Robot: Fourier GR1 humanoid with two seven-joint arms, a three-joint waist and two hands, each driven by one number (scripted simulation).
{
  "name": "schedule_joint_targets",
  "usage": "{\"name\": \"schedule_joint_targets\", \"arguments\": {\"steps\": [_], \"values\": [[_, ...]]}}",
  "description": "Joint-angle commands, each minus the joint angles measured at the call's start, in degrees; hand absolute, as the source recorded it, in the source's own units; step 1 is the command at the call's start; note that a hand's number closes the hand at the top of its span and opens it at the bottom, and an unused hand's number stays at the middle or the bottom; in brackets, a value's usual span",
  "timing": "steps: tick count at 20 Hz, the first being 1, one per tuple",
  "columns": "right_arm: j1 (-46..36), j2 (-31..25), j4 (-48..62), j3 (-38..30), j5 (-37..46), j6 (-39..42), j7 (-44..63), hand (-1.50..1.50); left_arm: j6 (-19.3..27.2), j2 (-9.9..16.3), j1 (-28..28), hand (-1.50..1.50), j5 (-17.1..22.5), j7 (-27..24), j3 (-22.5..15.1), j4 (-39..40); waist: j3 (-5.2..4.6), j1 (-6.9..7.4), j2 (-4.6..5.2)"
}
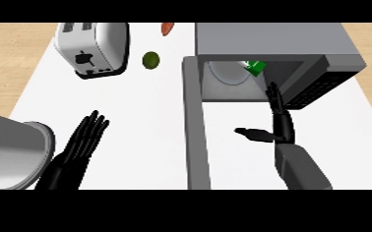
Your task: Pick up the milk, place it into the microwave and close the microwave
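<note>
White table point(145, 128) fills most of my view, and on it my right hand point(280, 128) stands just in front of the open microwave point(291, 44), fingers straight and pointing up toward the cavity, thumb stuck out to the left, holding nothing. The grey forearm comes in below it from the lower edge. My left hand point(76, 150) rests low at the left, fingers straight and spread, also empty, beside a round metal vessel point(22, 152) cut off by the edge. The milk point(255, 67) is inside the microwave, at the right of the glass turntable point(229, 72); I see only a green and white corner. The microwave door point(195, 128) hangs open. Farther back sit a toaster point(93, 48), a lime point(150, 59) and a half-hidden orange-red item point(167, 28).
</note>
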Motion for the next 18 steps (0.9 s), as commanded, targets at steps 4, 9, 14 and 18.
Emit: {"name": "schedule_joint_targets", "arguments": {"steps": [4,9,14,18], "values": [[9.0,1.1,-8.7,1.1,-3.7,13.1,-1.4,-1.50,-3.6,1.3,-2.5,1.50,0.2,3.9,-3.1,1.3,-0.05,-1.37,-0.26],[18.0,1.5,-21.0,3.3,-5.5,16.0,-0.3,-1.50,-3.5,2.6,-7.1,1.50,-4.9,0.9,-2.4,8.8,-0.11,-1.71,-0.14],[29.1,0.9,-36.1,5.6,-7.4,17.8,4.1,-1.50,-3.0,3.0,-6.0,1.50,-12.4,2.6,-8.7,7.3,-0.13,-1.98,-0.29],[35.6,0.3,-47.5,7.0,-9.1,18.9,8.9,-1.50,-4.8,5.3,-6.0,1.50,-18.0,0.0,-13.1,6.9,-0.10,-1.41,-0.19]]}}
